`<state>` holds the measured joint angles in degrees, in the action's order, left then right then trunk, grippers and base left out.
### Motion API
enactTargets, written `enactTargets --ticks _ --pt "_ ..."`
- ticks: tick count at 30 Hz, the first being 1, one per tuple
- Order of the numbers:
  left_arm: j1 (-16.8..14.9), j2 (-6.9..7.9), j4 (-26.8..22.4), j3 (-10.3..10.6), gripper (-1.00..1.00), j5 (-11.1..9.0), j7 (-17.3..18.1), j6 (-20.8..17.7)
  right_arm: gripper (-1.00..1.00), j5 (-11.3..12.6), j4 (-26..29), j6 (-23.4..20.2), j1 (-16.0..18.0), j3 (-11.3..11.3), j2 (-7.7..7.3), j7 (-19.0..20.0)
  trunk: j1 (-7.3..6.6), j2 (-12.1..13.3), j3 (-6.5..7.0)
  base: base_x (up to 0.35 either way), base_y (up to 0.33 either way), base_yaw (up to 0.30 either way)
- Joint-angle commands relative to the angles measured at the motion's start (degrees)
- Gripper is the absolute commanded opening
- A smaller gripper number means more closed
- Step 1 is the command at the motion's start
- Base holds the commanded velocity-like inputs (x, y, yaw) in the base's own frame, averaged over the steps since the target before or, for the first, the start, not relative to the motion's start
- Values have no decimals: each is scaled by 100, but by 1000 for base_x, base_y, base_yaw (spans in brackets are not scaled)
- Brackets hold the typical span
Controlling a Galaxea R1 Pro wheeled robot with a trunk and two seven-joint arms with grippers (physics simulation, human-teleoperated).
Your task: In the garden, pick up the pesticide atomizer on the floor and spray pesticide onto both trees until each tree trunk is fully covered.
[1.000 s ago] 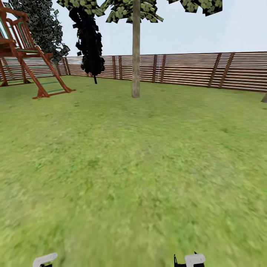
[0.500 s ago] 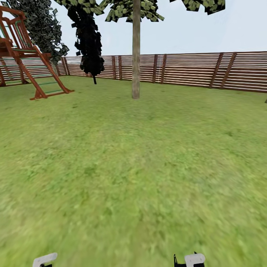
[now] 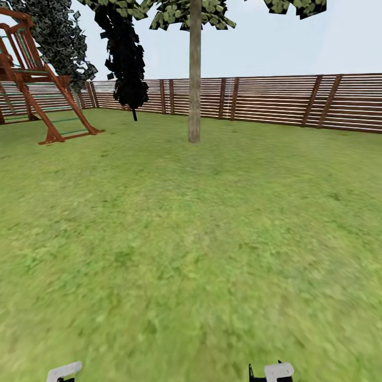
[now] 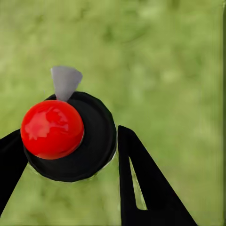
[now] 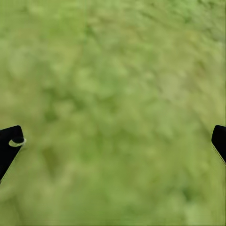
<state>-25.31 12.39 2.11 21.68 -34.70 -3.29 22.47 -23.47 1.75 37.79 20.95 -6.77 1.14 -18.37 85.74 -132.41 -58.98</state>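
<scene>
**A:** What's the step in hand?

**B:** I judge it's the drive up to the tree (image 3: 194, 79). Its pale trunk stands well ahead across the lawn (image 3: 191, 239), in front of the slatted fence (image 3: 276, 101).

**A:** How do we do it well?

**B:** Keep the trunk centred and stop near enough for the spray to reach. Then lift the left arm so the nozzle faces the bark. Steer clear of the wooden play frame (image 3: 48, 101) and the dark-leaved tree (image 3: 124, 58), which isn't a target.

**A:** Where's the pesticide atomizer?

**B:** In the left wrist view a dark round body with a red knob and a pale grey spout sits between the fingers of the left gripper (image 4: 68, 134). I take that to be the pesticide atomizer (image 4: 94, 141) seen end-on. Both fingers (image 4: 136, 179) press against its sides, so it looks clamped.

**A:** And the other hand?

**B:** The right gripper (image 5: 115, 134) is spread wide and empty, with only grass beneath it.

**A:** Does the head view add anything?

**B:** It gives the route and the tree. The wrist views give the grip.
</scene>
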Motion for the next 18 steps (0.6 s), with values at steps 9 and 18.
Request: enactTargets --ticks 9,18 --pt "0 5 0 -1 -100 -1 -5 -6 100 0 -7 0 2 0 0 0 0 0 0 340 0 0" --pt "0 5 0 -1 -100 -1 -3 -6 100 0 -2 0 1 0 0 0 0 0 0 340 0 0"
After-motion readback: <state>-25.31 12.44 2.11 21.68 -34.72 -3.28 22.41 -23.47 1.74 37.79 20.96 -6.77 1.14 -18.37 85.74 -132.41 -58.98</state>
